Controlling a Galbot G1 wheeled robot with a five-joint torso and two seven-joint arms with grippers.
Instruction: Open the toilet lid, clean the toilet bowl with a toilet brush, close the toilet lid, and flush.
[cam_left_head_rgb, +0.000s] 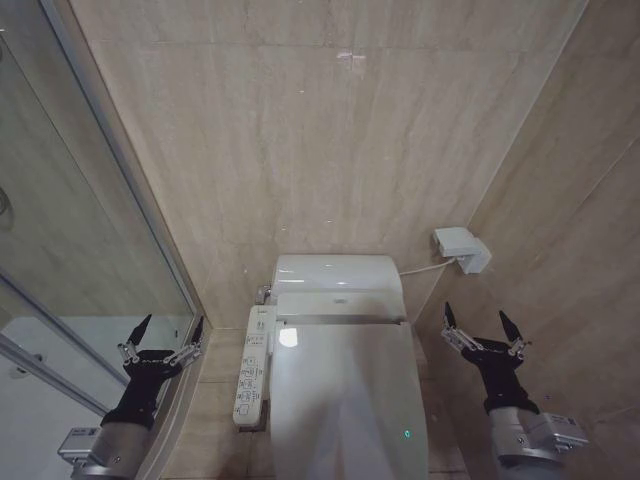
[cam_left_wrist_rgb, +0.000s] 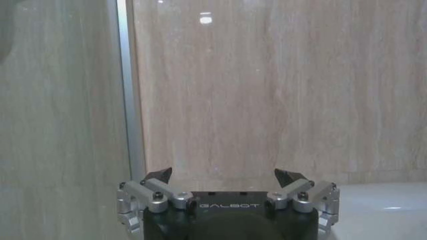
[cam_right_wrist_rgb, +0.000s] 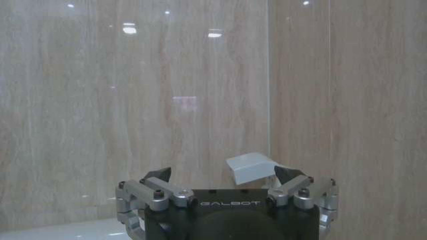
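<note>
The toilet lid is a glossy white oval, lying shut over the toilet at the bottom centre of the head view. It hides the toilet bowl. The toilet brush is out of view. My left gripper hangs open to the left of the toilet, beside the glass partition, with nothing between its fingers. In the left wrist view that left gripper faces the tiled wall. My right gripper stands open to the right of the toilet, also holding nothing. In its own wrist view the right gripper points at the wall.
A white control panel with buttons runs along the toilet's left side. The white tank sits against the beige tiled wall. A small white box is mounted on the right wall, also seen as the white box. A glass partition closes the left side.
</note>
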